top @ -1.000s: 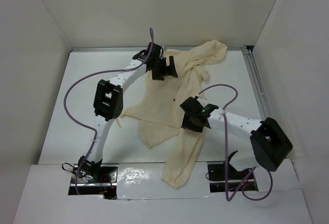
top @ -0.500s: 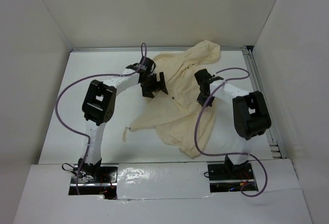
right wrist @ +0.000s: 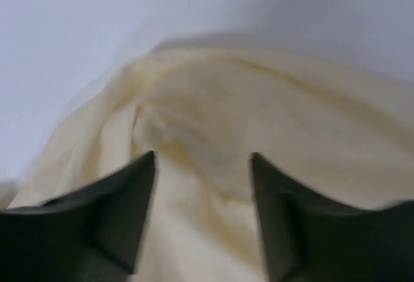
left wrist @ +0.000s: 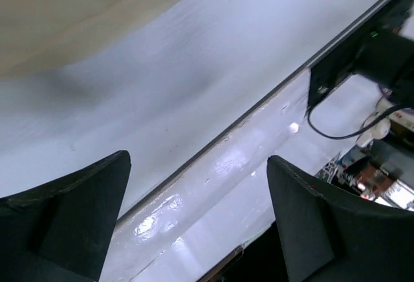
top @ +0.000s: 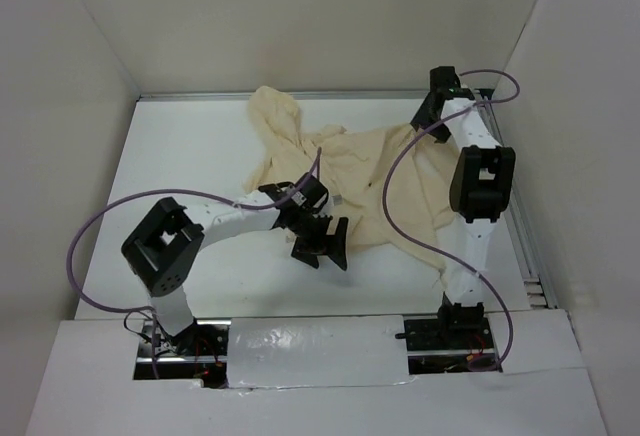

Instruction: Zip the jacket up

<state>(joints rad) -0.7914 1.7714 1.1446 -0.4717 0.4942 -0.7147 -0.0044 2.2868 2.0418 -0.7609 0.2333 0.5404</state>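
Observation:
The cream-yellow jacket (top: 352, 161) lies crumpled across the far middle and right of the table, with one end reaching the far left-centre. My left gripper (top: 322, 253) is open and empty, just off the jacket's near edge. In the left wrist view the left gripper (left wrist: 198, 160) looks at bare table, with only a strip of jacket (left wrist: 77, 17) at the top left. My right gripper (top: 428, 118) is at the far right corner over the jacket's far edge. The right wrist view shows the right gripper (right wrist: 202, 158) open, with folded jacket fabric (right wrist: 213, 101) below and between the fingers, not pinched.
White walls enclose the table on three sides. A metal rail (top: 505, 181) runs along the right edge. Purple cables (top: 390, 181) loop over the jacket and the table's left part. The arm bases (top: 445, 326) sit in a glossy white front ledge (left wrist: 213, 172).
The left gripper has swung from the far middle toward the near centre. The right gripper has moved out to the far right corner. The jacket now lies shifted and spread wider across the back.

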